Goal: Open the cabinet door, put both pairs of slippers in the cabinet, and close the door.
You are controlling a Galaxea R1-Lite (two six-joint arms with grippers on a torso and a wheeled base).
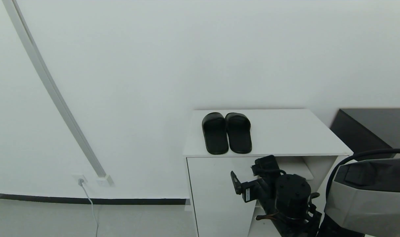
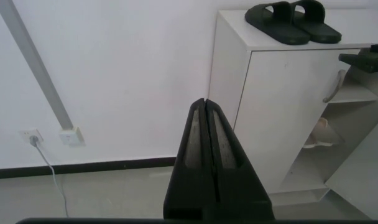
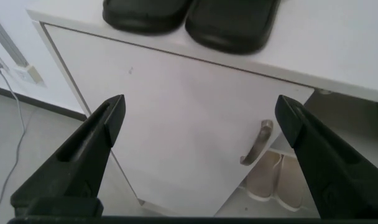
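Though half open, cabinet (image 1: 216, 197) w/ pale slippers (image 3: 276, 180) inside, black pair (image 1: 231, 133) atop; L fingers (image 2: 195, 143) together, R fingers (image 3: 96, 143) apart

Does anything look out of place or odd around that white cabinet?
Nothing is spilled, damaged or askew. The black slippers lie neatly paired on top of the cabinet rather than inside, where a light pair sits.

- right gripper (image 3: 200, 106): fingers spread wide apart, tips level with each other;
- right arm (image 1: 292, 197): stretched forward, angled toward the robot's left;
- left gripper (image 2: 204, 107): fingers pressed flat together, pointing forward
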